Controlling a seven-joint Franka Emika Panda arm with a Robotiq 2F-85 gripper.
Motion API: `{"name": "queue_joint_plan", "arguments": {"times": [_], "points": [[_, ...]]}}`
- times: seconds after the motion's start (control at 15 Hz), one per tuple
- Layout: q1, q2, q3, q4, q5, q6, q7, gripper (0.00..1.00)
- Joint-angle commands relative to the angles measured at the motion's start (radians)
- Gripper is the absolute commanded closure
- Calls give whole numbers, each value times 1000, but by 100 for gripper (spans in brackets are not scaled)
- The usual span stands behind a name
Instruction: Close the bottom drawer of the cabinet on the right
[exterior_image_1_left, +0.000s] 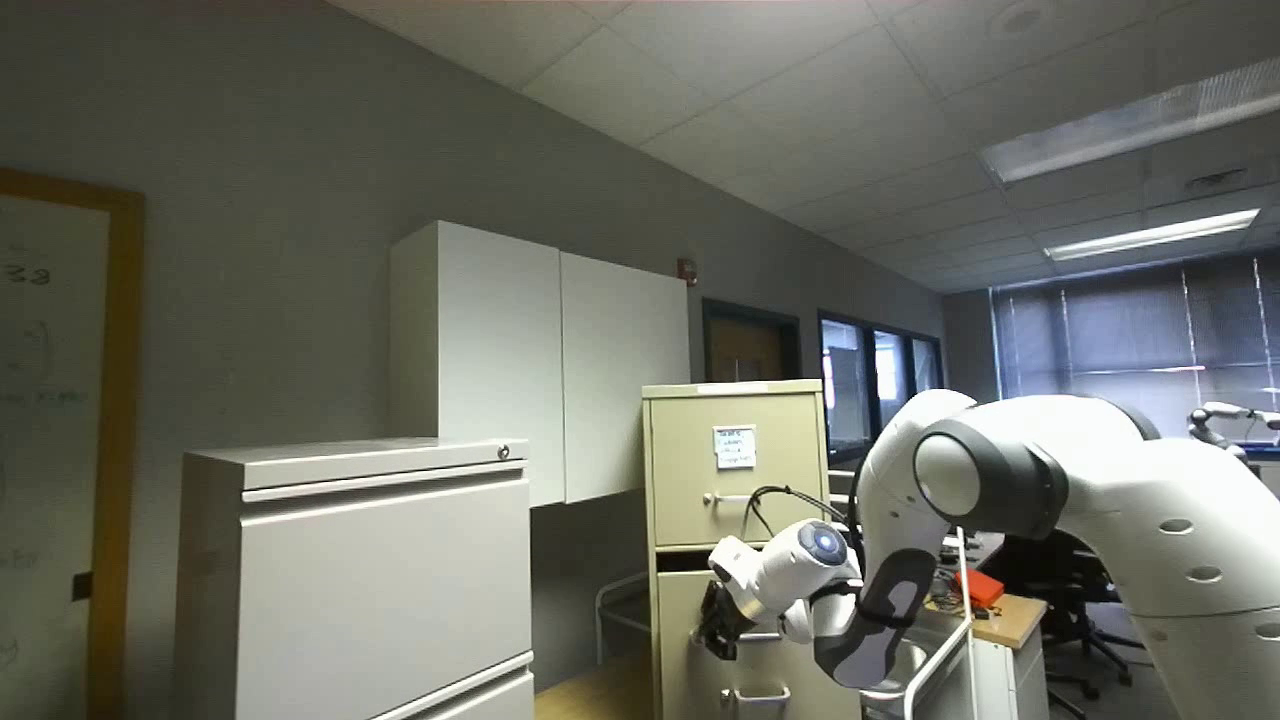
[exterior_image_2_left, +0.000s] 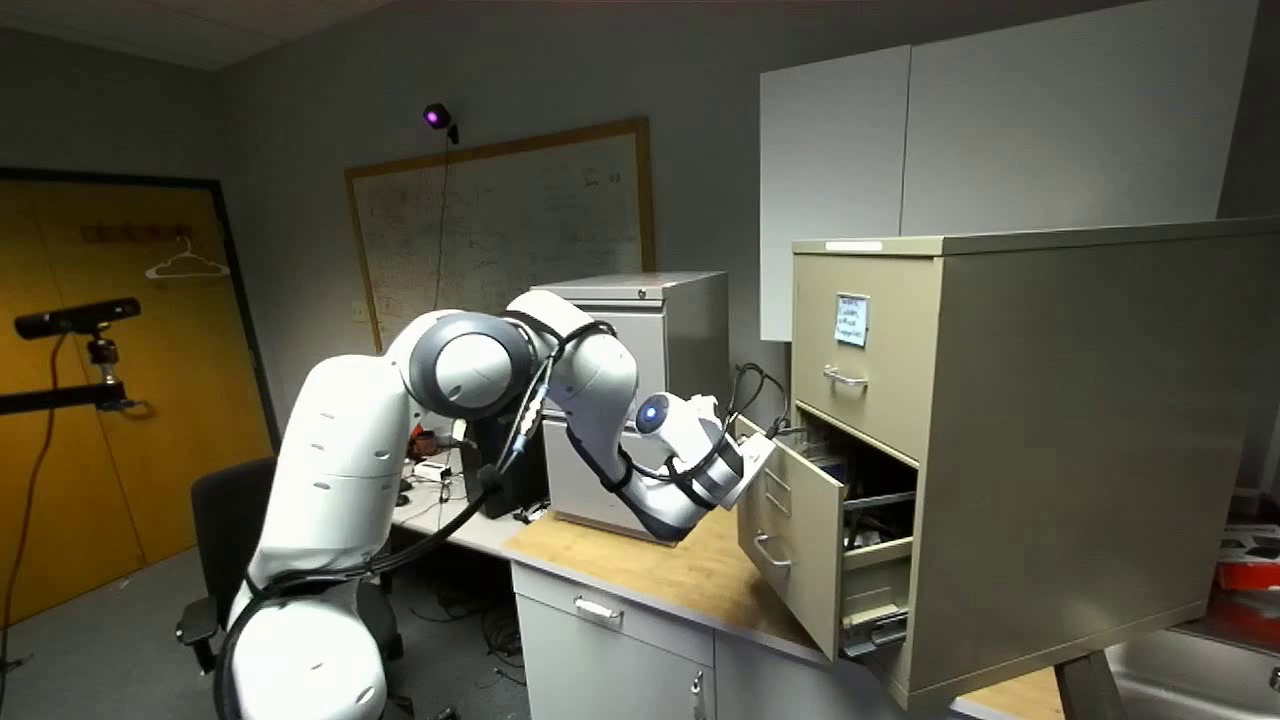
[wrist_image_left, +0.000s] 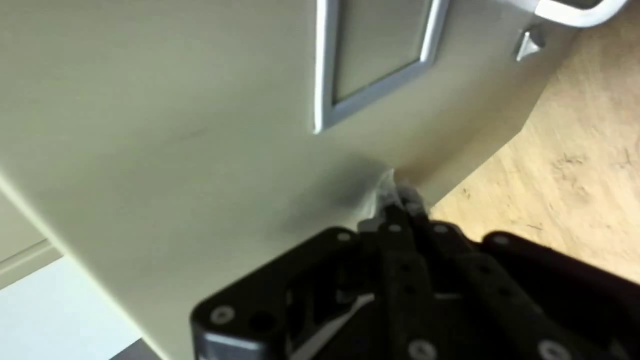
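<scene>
The beige cabinet (exterior_image_1_left: 740, 415) stands upright, and it also shows in an exterior view (exterior_image_2_left: 1060, 440). Its bottom drawer (exterior_image_2_left: 805, 545) is pulled out, with papers or other contents visible behind its front. The drawer front also shows in an exterior view (exterior_image_1_left: 685, 675) and fills much of the wrist view (wrist_image_left: 190, 165), with a label frame and a handle. My gripper (exterior_image_1_left: 718, 625) is at the drawer front, beside the label frame. In the wrist view, its fingertips (wrist_image_left: 398, 197) are together with nothing between them, at or very near the drawer face. I cannot tell if they touch.
A wooden countertop (exterior_image_2_left: 650, 560) lies under the cabinet and beside the drawer. A pale grey-white cabinet (exterior_image_1_left: 390, 600) stands across from it. A white wall cupboard (exterior_image_1_left: 500, 350) hangs behind. A sink (exterior_image_2_left: 1200, 665) is beside the beige cabinet. Cables loop near my wrist.
</scene>
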Motion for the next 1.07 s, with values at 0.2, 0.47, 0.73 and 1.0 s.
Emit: {"name": "queue_joint_plan", "arguments": {"times": [0.2,0.47,0.73,1.0], "points": [[-141,237,212,306,472,-15,-513,100],[-198,326,346,389,750,-20,-819,100],[-251,404,455,475,882,-25,-1057,100],[-313,490,565,563,887,-27,-1242,100]]}}
